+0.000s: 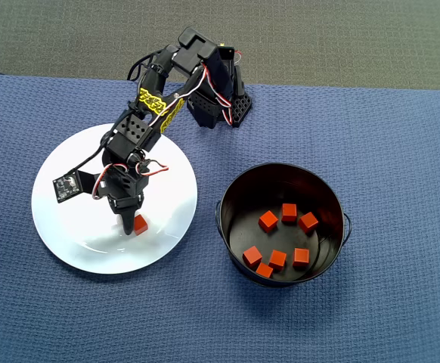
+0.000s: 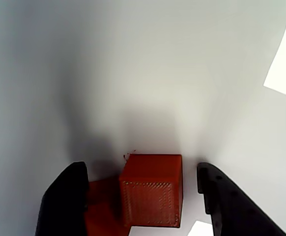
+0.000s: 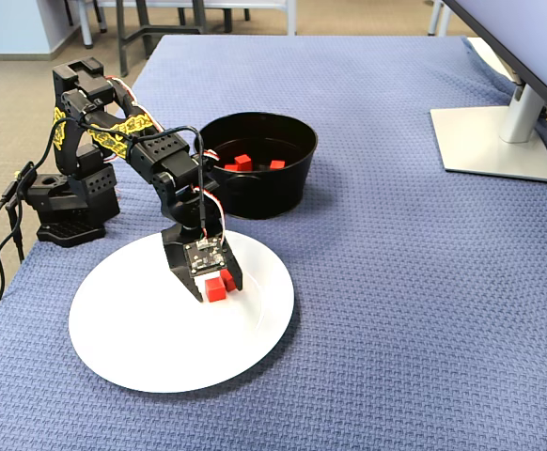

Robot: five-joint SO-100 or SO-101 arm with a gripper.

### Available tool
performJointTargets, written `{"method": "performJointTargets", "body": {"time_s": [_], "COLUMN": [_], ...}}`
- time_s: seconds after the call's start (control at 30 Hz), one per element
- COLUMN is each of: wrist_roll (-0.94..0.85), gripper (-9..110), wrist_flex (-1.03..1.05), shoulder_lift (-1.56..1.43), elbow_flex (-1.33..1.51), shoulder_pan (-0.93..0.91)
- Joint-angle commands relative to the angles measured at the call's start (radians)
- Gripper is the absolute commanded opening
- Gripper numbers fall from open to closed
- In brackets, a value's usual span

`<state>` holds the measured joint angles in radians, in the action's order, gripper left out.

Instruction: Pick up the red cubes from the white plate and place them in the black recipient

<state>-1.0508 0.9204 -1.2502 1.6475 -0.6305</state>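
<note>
Second red cube (image 2: 100,209) beside the left jaw half hidden behind the front cube (image 2: 152,191), cut by the wrist view's lower edge; jaw bases cropped too.

Office: monitor stand (image 3: 499,132), chair legs (image 3: 142,23).

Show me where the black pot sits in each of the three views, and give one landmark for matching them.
Overhead view: the black pot sits right of centre on the blue cloth, red cubes inside, to the right of the white plate.
Wrist view: the pot is not in it; only plate surface, a cube and the fingers show.
Fixed view: the pot sits above centre, behind the plate.
Shared landmark: the red cube at the gripper.
</note>
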Motion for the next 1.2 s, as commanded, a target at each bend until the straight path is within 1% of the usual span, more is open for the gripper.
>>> {"method": "performJointTargets", "body": {"time_s": [0.0, 0.13, 0.23, 0.43, 0.63, 0.73, 0.87, 0.93, 1.07, 1.17], "wrist_roll": [0.02, 0.023, 0.031, 0.067, 0.109, 0.156, 0.262, 0.353, 0.518, 0.635], "gripper": [19, 18, 15, 0, 0, 0, 0, 0, 0, 0], "wrist_flex": [0.002, 0.002, 0.002, -0.025, -0.002, 0.127, 0.308, 0.357, 0.367, 0.359], "shoulder_lift": [-0.075, -0.103, -0.107, -0.109, -0.118, -0.181, -0.341, -0.42, -0.572, -0.66], "elbow_flex": [0.012, 0.038, 0.041, 0.035, -0.023, -0.129, -0.241, -0.27, -0.252, -0.213], "shoulder_pan": [0.021, 0.028, 0.028, 0.025, 0.014, 0.0, 0.003, 0.018, 0.114, 0.264]}}
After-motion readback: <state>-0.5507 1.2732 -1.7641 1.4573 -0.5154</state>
